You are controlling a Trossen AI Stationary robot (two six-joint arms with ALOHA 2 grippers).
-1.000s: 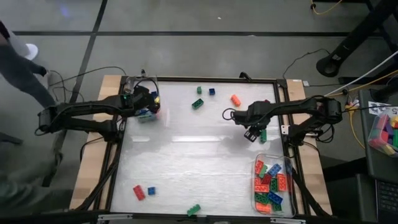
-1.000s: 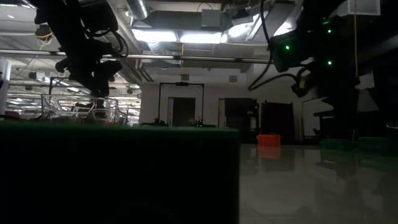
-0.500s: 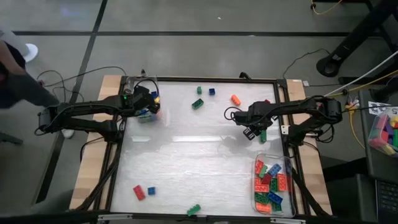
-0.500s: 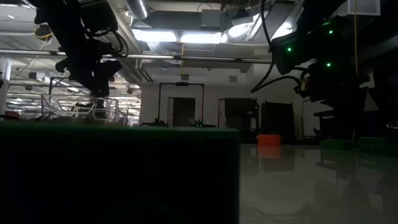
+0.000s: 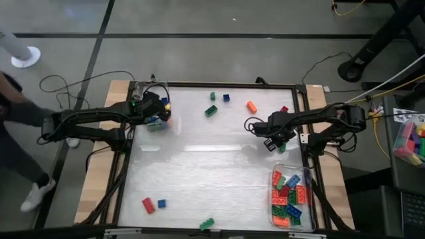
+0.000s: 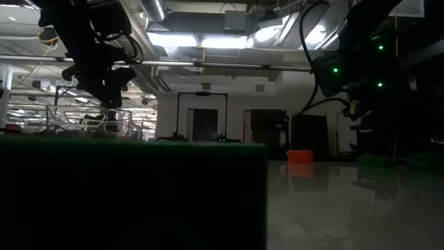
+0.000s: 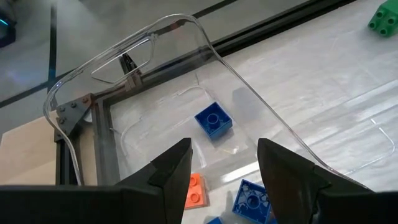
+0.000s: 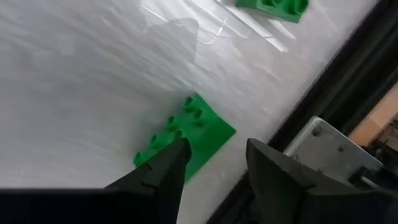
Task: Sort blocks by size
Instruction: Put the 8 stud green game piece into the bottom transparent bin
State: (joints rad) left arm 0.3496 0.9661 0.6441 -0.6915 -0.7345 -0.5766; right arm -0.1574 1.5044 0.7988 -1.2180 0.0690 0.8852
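Note:
My right gripper (image 5: 274, 141) (image 8: 214, 152) hangs open, pointing steeply down, just over a long green block (image 8: 185, 140) (image 5: 281, 145) that lies flat on the table near the right edge. One fingertip overlaps the block's end in the right wrist view; whether it touches I cannot tell. My left gripper (image 5: 158, 114) (image 7: 224, 162) waits open above a clear container (image 7: 205, 43) at the far left corner, where small blue (image 7: 213, 121) and orange (image 7: 194, 190) blocks lie. A clear tray (image 5: 307, 219) at the near right holds several long blocks.
Loose blocks lie about the table: green (image 5: 210, 111), green (image 5: 212, 96), blue (image 5: 226, 97), orange (image 5: 252, 106) and red (image 5: 284, 109) at the far side, red (image 5: 148, 205), blue (image 5: 161, 203) and green (image 5: 206, 224) near the front. A person (image 5: 16, 116) passes left of the table.
My right gripper has come down toward the green block, shifted a little toward the table's right edge, and rolled about its own pointing line. Its fingers stay as far apart as before. The person beside the table's left has walked on.

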